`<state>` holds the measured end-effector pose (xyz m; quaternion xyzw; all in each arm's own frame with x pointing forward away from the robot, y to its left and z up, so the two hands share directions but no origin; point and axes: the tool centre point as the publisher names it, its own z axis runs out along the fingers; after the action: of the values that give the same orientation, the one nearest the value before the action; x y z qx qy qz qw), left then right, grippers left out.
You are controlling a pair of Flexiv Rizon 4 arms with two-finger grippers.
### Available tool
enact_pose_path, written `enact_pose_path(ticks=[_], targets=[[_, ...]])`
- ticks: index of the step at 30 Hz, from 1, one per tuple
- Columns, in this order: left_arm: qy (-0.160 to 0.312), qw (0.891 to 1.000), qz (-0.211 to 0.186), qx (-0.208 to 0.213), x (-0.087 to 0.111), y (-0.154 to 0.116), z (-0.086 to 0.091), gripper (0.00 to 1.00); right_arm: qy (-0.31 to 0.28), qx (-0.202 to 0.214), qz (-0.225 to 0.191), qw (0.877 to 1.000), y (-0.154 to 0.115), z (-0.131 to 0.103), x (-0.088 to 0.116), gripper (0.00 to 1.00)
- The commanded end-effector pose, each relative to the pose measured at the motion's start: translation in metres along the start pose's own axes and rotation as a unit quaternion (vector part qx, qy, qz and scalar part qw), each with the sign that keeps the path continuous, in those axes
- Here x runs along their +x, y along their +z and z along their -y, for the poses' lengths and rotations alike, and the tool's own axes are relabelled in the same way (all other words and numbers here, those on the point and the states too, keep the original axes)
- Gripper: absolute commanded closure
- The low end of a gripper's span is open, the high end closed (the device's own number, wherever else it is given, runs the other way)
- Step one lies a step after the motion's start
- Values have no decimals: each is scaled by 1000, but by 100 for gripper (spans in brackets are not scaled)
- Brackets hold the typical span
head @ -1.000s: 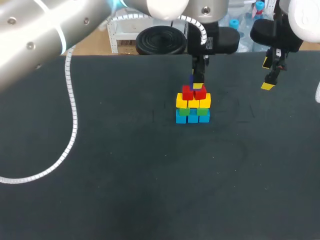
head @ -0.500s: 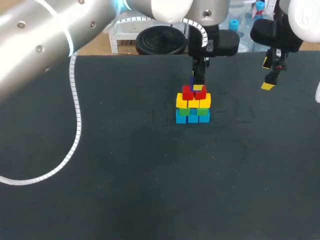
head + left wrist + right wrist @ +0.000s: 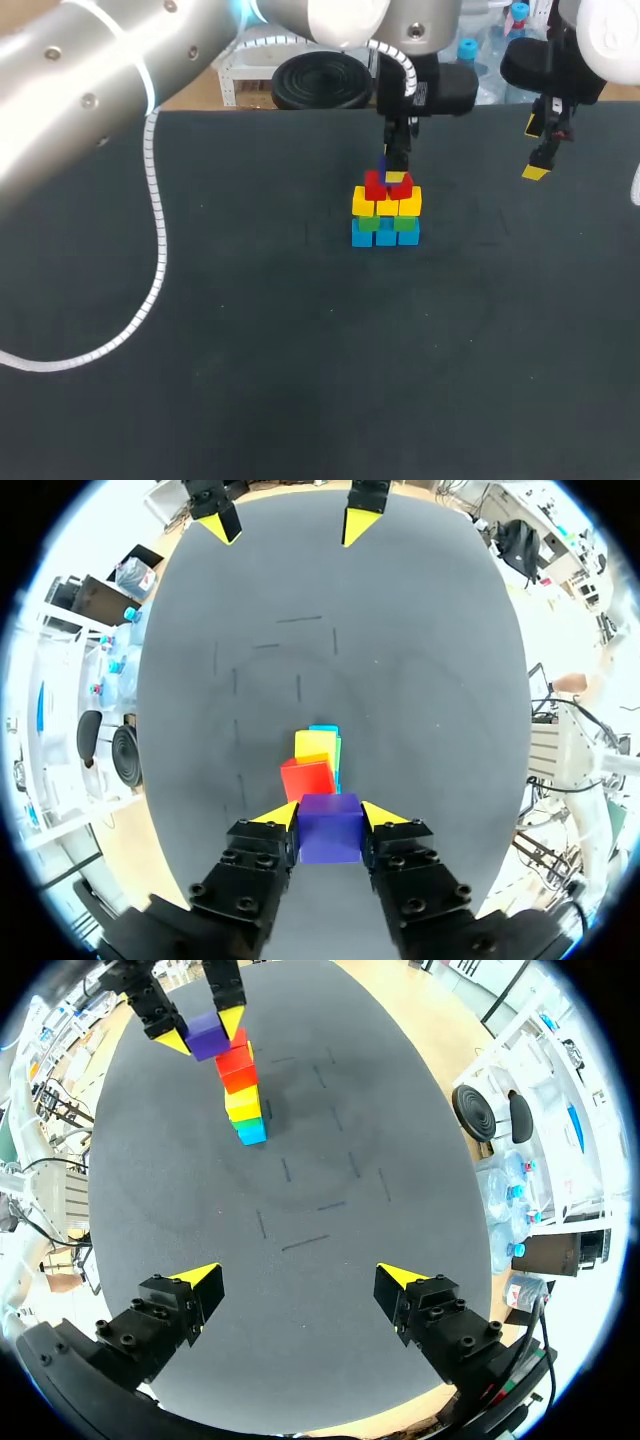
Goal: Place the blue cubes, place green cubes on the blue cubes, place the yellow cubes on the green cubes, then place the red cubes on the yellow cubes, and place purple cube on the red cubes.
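Observation:
A stack of cubes stands at the table's far middle: blue cubes (image 3: 386, 236) at the bottom, then green cubes (image 3: 384, 223), yellow cubes (image 3: 386, 204) and red cubes (image 3: 388, 187). My left gripper (image 3: 393, 170) is shut on the purple cube (image 3: 383, 164), right over the reds; contact with them cannot be told. In the left wrist view the purple cube (image 3: 330, 828) sits between the yellow tips, with a red cube (image 3: 308, 778) just ahead. My right gripper (image 3: 536, 150) hangs open and empty at the far right, its own gripper (image 3: 300, 1280) facing the stack (image 3: 243, 1090).
The dark table (image 3: 250, 330) is bare around the stack, with faint marks on its cloth. A white cable (image 3: 150, 250) from my left arm loops over the table's left side.
My left gripper has sunk slightly with the purple cube toward the red cubes. The right arm has stayed where it was.

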<state>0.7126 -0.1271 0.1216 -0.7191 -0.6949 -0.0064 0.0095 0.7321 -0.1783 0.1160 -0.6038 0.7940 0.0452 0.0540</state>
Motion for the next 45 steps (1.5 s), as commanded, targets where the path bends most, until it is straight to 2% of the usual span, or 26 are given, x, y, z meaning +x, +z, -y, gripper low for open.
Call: enact_pose_path(ticks=[1, 15, 24, 28, 36, 37, 42, 44, 45], targets=[[0, 1000, -5, 5, -3, 0, -5, 100, 1, 2, 1, 1000, 0, -2, 1, 0], [-7, 1000, -5, 6, -1, 1, -6, 100, 1, 2, 1, 1000, 0, -2, 1, 0], [-10, 1000, -3, 5, -1, 1, -6, 93, 1, 2, 1, 1000, 0, -2, 1, 0], [-10, 1000, -3, 4, -1, 2, -7, 77, 1, 2, 1, 1000, 0, -2, 1, 0], [-11, 1000, 0, 6, -1, 2, -7, 51, 1, 2, 1, 1000, 0, -2, 1, 0], [-10, 1000, 0, 7, -1, 2, -7, 41, 1, 2, 1, 1000, 0, -2, 1, 0], [-10, 1000, 1, 8, -1, 2, -7, 18, 1, 2, 1, 1000, 0, -2, 1, 0], [-11, 1000, 2, 7, -1, 1, -7, 2, 1, 2, 1, 1000, 0, -2, 1, 0], [-11, 1000, 2, 6, 0, -2, -7, 1, 1, 2, 1, 1000, 0, -2, 1, 0]])
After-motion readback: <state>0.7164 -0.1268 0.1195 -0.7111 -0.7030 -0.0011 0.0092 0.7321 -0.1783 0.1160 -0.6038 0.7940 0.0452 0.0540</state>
